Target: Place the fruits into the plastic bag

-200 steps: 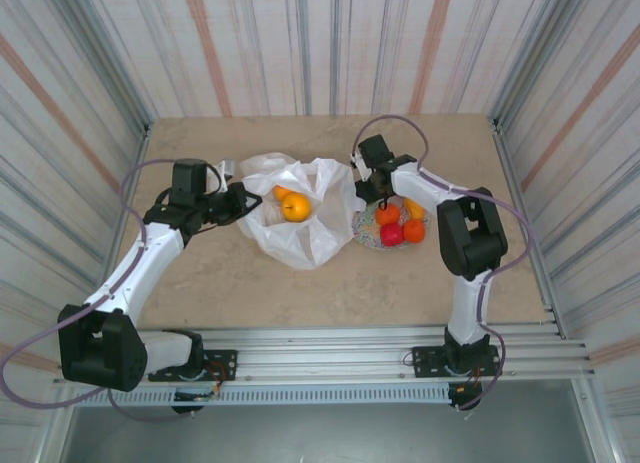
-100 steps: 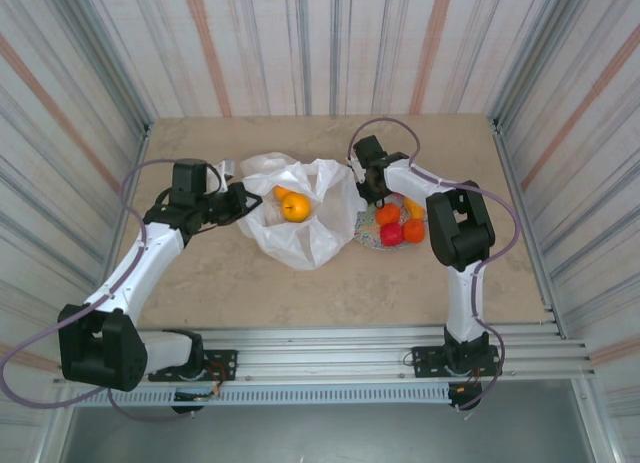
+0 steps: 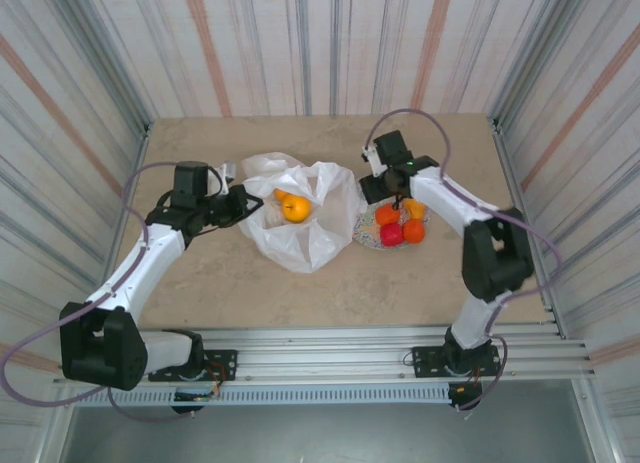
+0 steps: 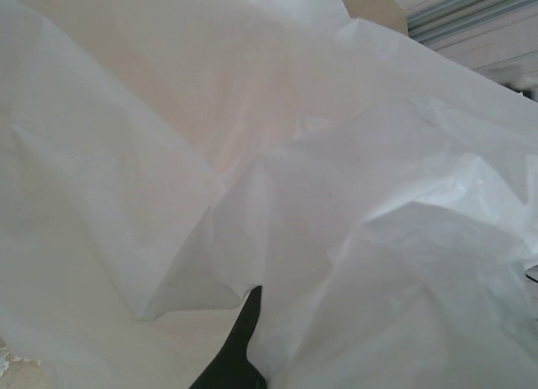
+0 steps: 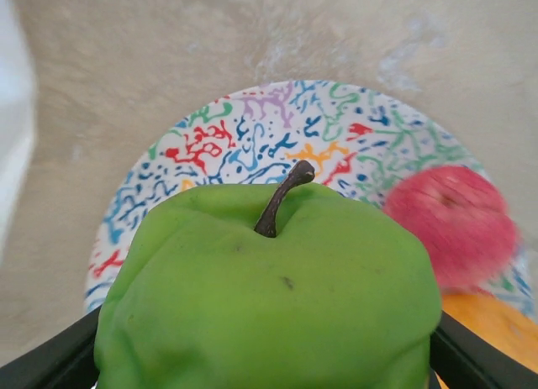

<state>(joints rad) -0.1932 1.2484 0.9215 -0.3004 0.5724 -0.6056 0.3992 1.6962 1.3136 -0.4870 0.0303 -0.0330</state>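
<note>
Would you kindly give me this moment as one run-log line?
right claw: grips green apple over plate | left claw: at bag edge | bag: two orange fruits inside

I'm working a lab-style robot booth, striped panel walls [image 3: 300,43] on three sides, aluminium rail frame [image 3: 330,345] at front, beige surface [image 3: 250,283]

The plastic bag [image 3: 305,233] lies in the middle of the surface [image 3: 200,273], between the two arms. Two fruits [image 3: 295,209] sit inside it, one just behind and left of the other. The left pincer [image 3: 243,203] grips the bag's left rim. Just right of the bag lies the plate [image 5: 244,137], carrying four more fruits. The right pincer [image 3: 386,193] holds a stemmed fruit [image 5: 269,297] over the plate's far-left part, stem up.
</note>
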